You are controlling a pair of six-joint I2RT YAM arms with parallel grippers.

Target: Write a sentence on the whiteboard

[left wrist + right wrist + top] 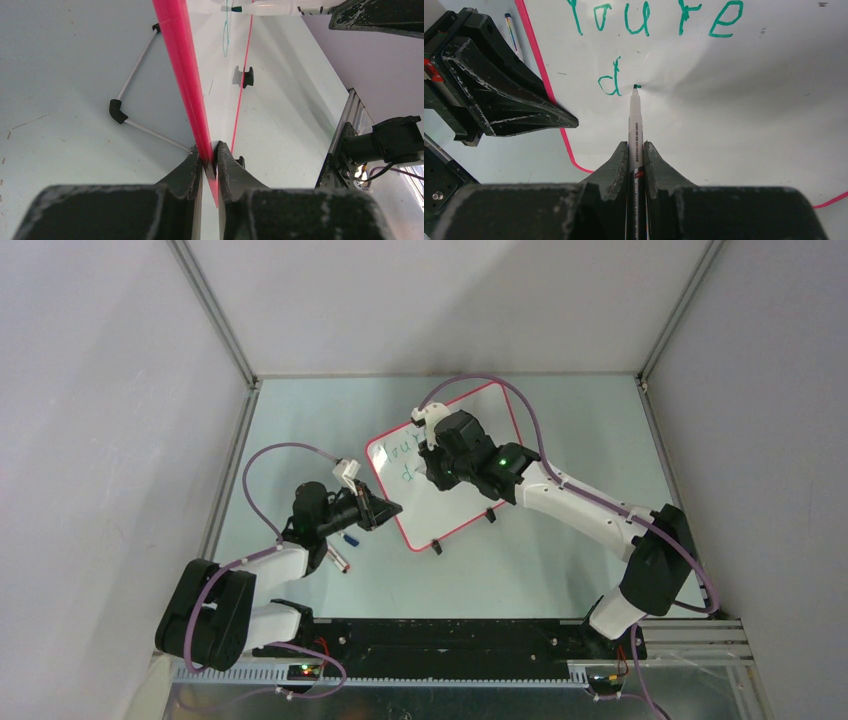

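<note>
The whiteboard (432, 512) lies tilted on the table, white with a pink-red rim. My left gripper (386, 511) is shut on its near-left rim; in the left wrist view the rim (182, 75) runs straight between the jaws of the left gripper (211, 152). My right gripper (436, 462) hovers over the board's left half, shut on a white marker (634, 122). In the right wrist view the marker sticks out past the right gripper (636, 146), and its green tip (635, 86) touches the board (744, 105) just right of a green "d". Above it stands the green word "Youre" (644, 17).
Two loose pens (346, 548) lie on the table left of the board, beside my left arm. Black clip feet (436, 547) sit on the board's near edge. The enclosure's walls and metal frame post (215, 315) close in the table; the arm bases' rail (450, 640) is in front.
</note>
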